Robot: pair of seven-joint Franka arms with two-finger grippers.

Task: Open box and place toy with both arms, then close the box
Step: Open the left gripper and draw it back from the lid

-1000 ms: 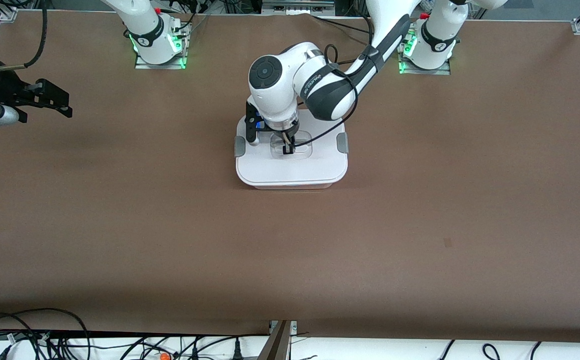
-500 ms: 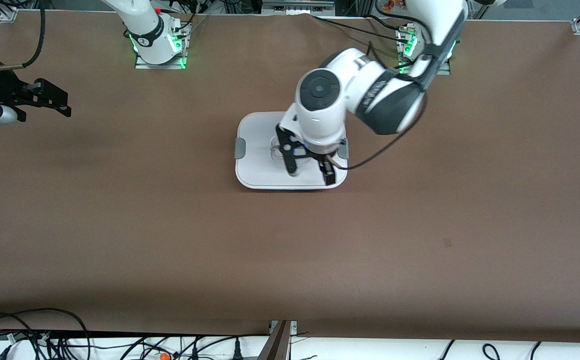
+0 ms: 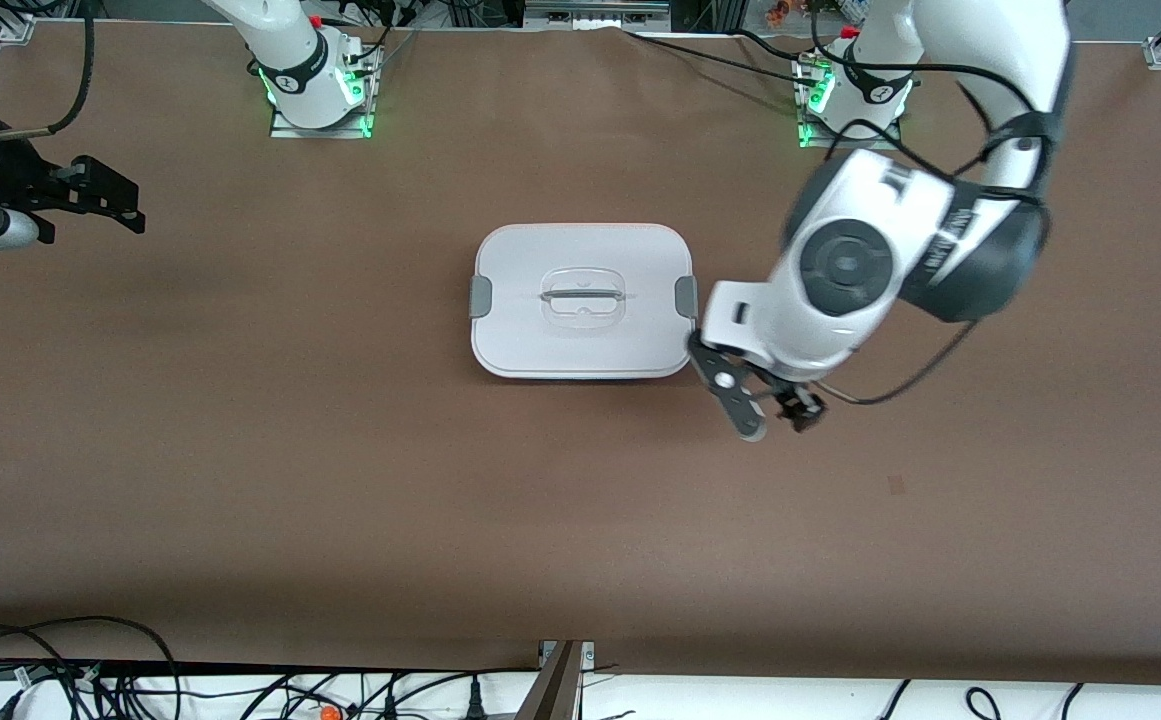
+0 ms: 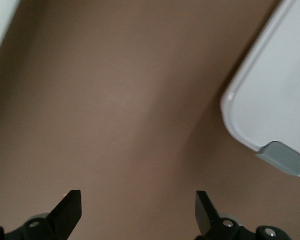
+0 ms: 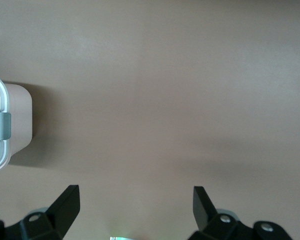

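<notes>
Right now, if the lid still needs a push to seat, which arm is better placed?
Probably the left. The left gripper, open, hangs beside the box; the right gripper, also open, waits at the table's end.

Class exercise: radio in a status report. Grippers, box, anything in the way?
Left gripper open, empty, over bare table beside the box. Right gripper open, empty, waiting at its end. Lid on box, toy not visible. Nothing in the way.
</notes>
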